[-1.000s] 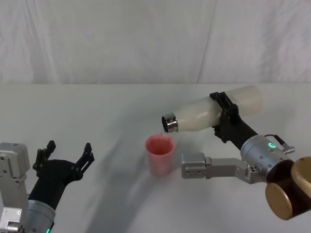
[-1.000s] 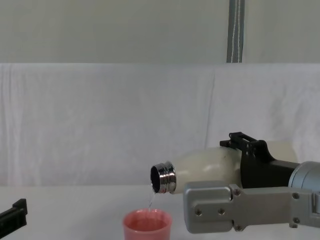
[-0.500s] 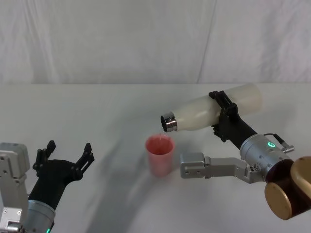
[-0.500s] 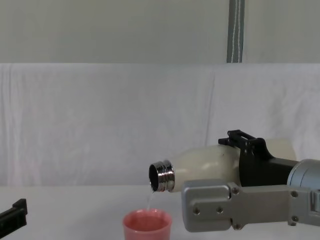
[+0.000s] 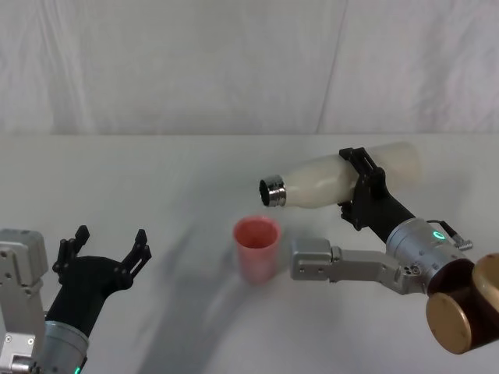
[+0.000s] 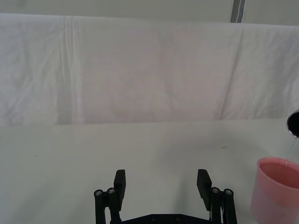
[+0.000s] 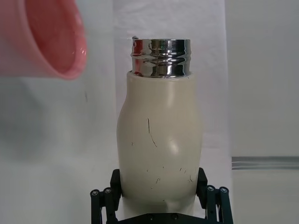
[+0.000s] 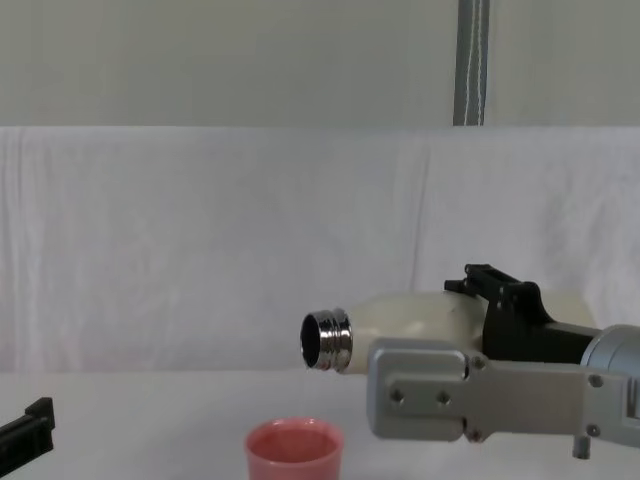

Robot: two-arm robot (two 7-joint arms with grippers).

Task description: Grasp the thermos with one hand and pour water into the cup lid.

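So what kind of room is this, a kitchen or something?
More likely a robot test booth: a bare white table, a white sheet backdrop, and just a thermos and pink cup lid as props.

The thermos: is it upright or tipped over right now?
Tipped. The thermos lies almost level in the right pincer, its steel neck pointing sideways above the pink cup standing on the table.

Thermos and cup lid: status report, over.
Right gripper shut on thermos, held nearly level, neck just above cup lid. Thin stream visible. Left gripper open, parked low left. Nothing in the way.
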